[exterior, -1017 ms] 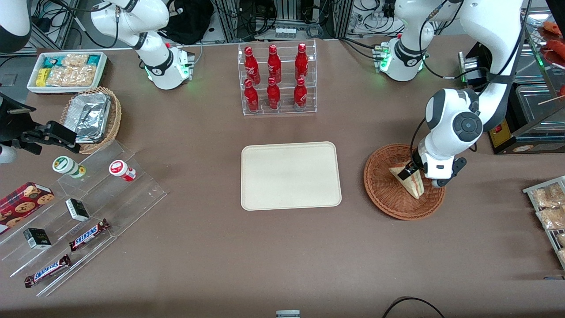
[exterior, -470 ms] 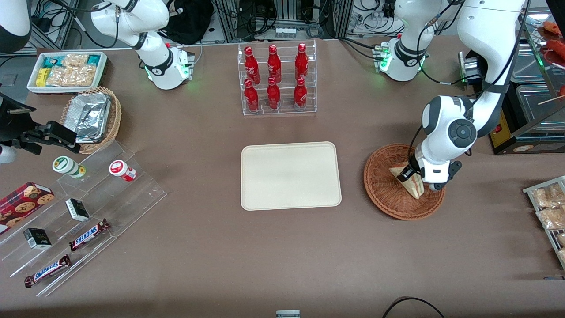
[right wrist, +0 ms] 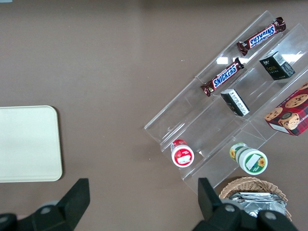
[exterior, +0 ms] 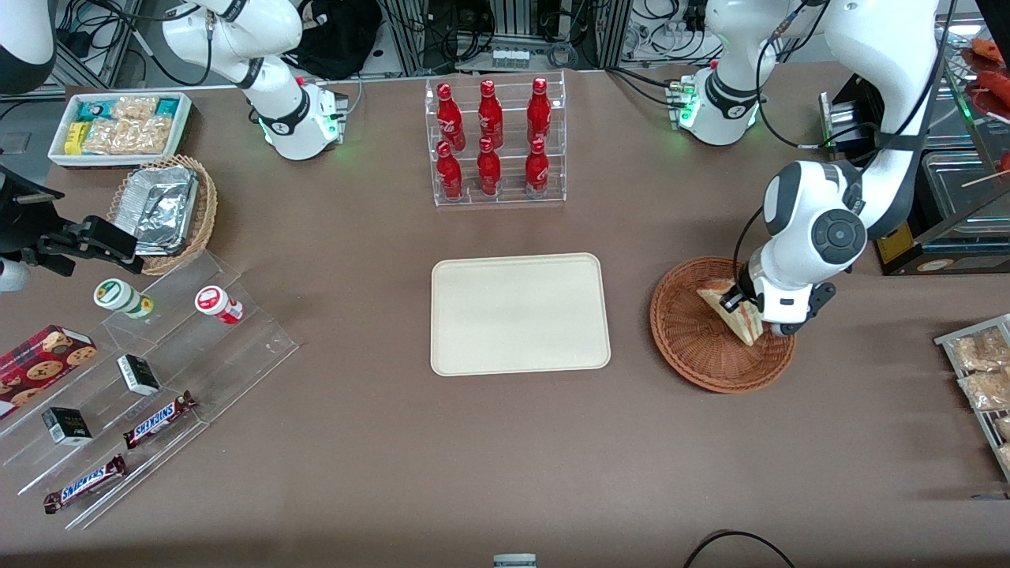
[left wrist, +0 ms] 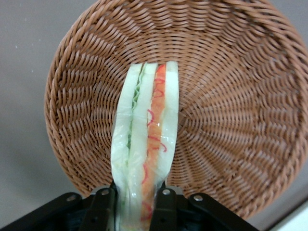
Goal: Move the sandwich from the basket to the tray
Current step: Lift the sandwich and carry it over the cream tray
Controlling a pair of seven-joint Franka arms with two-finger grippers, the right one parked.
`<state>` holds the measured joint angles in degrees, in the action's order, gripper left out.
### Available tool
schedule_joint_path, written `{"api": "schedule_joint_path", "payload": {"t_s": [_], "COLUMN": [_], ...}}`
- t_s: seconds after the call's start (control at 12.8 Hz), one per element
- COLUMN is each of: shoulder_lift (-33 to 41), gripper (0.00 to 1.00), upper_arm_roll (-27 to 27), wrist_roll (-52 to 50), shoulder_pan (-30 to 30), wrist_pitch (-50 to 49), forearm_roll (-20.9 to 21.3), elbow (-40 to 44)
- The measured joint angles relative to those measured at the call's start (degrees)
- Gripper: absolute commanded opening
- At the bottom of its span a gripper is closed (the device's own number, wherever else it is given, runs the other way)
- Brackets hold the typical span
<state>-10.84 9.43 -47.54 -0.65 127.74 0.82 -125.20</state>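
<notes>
Sandwich wedge of pale bread in clear wrap (exterior: 730,314), with red and green filling along its edge, is clamped between the two black fingers (left wrist: 102,207) of the left arm's gripper (exterior: 743,306). The wrist view shows a finger pressed against each bread face at the wedge's near end, the layered edge (left wrist: 147,144) turned toward the camera and the rest of the wedge stretching out over the wicker. In the front view the sandwich sits within the outline of the round reddish-brown wicker basket (exterior: 694,347), over the part of it nearest the working arm; whether it is touching the weave or raised off it cannot be told. The gripper hangs over that same part of the basket, under the arm's white wrist.

Beside the basket, toward the parked arm's end of the brown surface (exterior: 505,442), lies the flat cream-beige rectangular tray with rounded corners (exterior: 520,313), apart from the basket and with nothing on it. Farther from the front camera than the tray stands a clear acrylic rack of six red bottles (exterior: 495,142).
</notes>
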Motion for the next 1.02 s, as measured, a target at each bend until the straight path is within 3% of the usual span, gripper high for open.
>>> {"api": "schedule_joint_path", "payload": {"t_s": [0.39, 1.02], "shoulder_lift": [-1.53, -13.09], "gripper": [0.08, 0.06], "upper_arm_roll": [0.61, 0.94], "wrist_roll": [8.22, 5.25], "shoulder_pan": [-6.97, -21.56], "wrist_pitch": [-19.43, -16.22], "forearm_roll": [0.07, 0.47], "elbow": [13.40, 24.54]}}
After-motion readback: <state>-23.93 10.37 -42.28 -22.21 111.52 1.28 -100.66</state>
